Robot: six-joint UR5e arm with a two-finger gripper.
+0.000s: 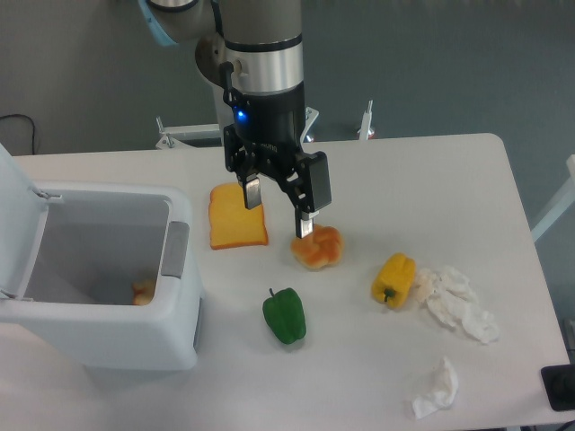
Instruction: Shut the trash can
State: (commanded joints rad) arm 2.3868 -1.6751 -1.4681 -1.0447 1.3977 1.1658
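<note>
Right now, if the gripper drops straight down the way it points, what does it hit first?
Probably the table between the toast slice and the bun; the gripper is open, and its right-hand finger may clip the bun. Depth is unclear.

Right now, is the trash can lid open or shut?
Open. The trash can shows its bare interior, with something small and orange at the bottom, and its lid stands raised at the left edge.
</note>
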